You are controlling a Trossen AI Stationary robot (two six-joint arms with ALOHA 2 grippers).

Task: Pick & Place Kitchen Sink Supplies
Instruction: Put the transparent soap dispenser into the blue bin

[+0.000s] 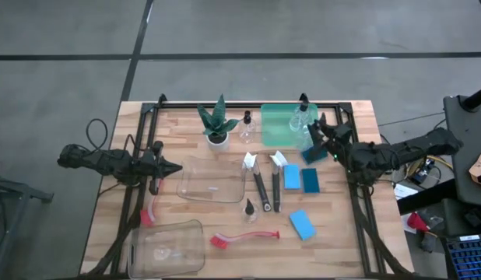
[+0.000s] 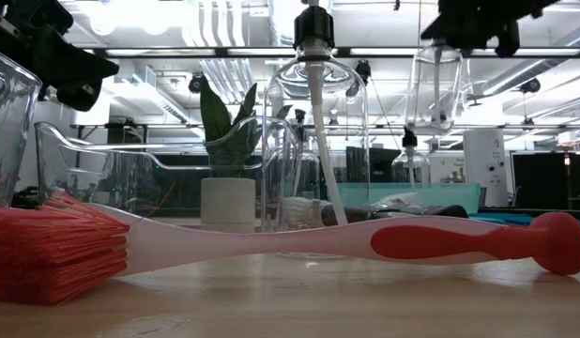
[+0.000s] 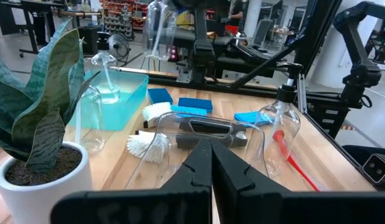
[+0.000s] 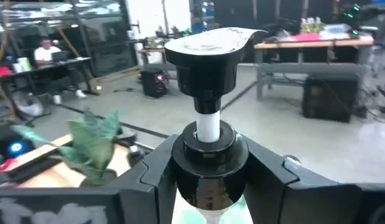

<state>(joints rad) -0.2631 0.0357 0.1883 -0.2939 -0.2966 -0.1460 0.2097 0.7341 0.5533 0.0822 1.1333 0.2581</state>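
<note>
My right gripper (image 1: 313, 131) is shut on a clear bottle (image 1: 302, 117) with a black pump top, held over the green tray (image 1: 275, 128) at the far right. My left gripper (image 1: 176, 166) stays shut and touches nothing at the table's left, beside a clear bin (image 1: 213, 183). Another bottle (image 1: 247, 128) stands by the tray, and a third (image 1: 249, 210) stands mid-table. Blue sponges (image 1: 292, 177) (image 1: 302, 224) lie flat on the right. Two black-handled, white-headed brushes (image 1: 260, 183) lie mid-table. A red brush (image 1: 244, 237) lies at the near side. My right gripper pinches the bottle's black collar (image 4: 208, 146), just under the pump head, between its two fingers, one on each side. The fingers reach in level from the table's right side. The bottle body (image 2: 435, 84) hangs about upright below them, lifted clear above the green tray.
A green spiky plant in a white pot (image 1: 217, 128) stands at the far middle. A second clear bin (image 1: 166, 247) sits at the near left corner, with another red brush (image 1: 151, 211) beside it. Dark frame rails (image 1: 357, 210) run along both sides of the table.
</note>
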